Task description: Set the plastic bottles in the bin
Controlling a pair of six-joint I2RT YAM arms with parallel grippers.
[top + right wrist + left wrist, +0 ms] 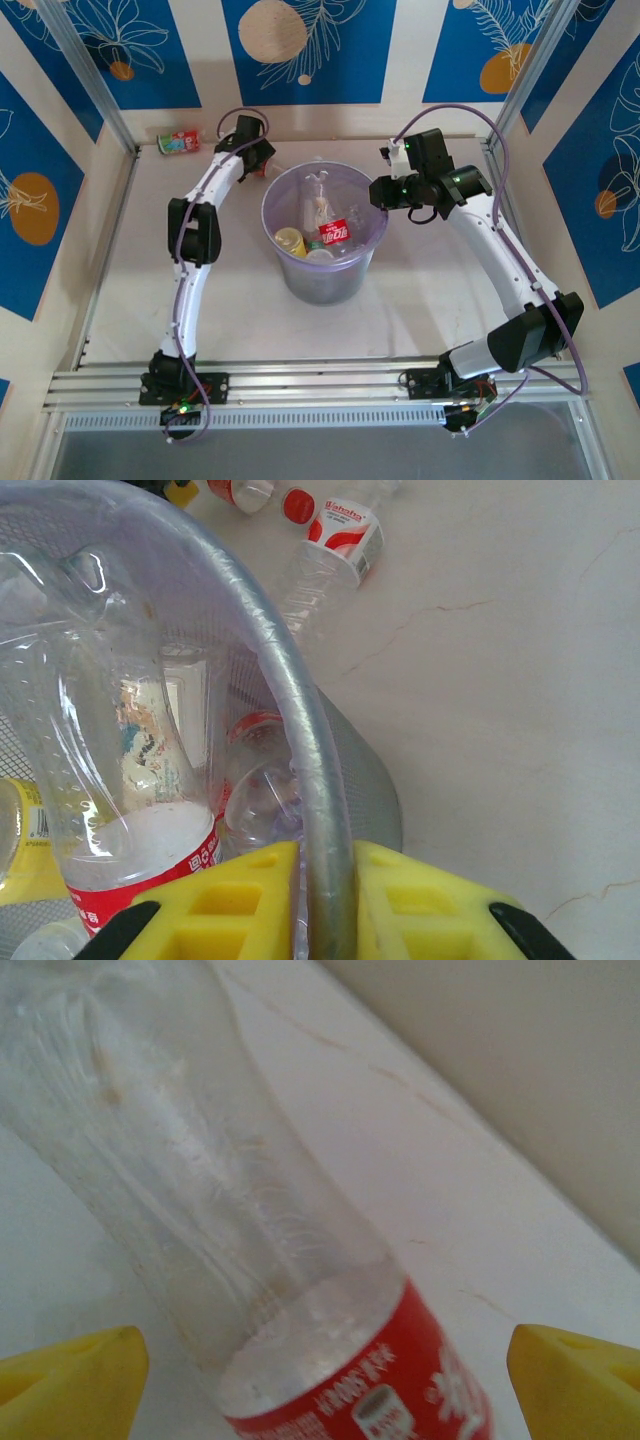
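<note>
Just left of the large round translucent pale-purple plastic bin (320,285), the left fingers (70,1380) stand wide open astride a clear red-labelled plastic bottle (300,1290) lying on the tabletop (450,1190), not gripping it; closing and lifting likely come next. The right fingers (250,900) are pinched shut on the bin's right rim (320,810).

The pale, faintly veined counter (430,300) carries the bin (325,280), which stands upright near its middle. A red-and-green drink can lies on its side in the far left corner. Beyond the bin a clear bottle with a red-and-white label (335,550) lies flat, with two red-marked bottles (262,492) just past it. The left wrist view shows a clear red-labelled bottle (250,1260) lying near the wall's foot.
</note>
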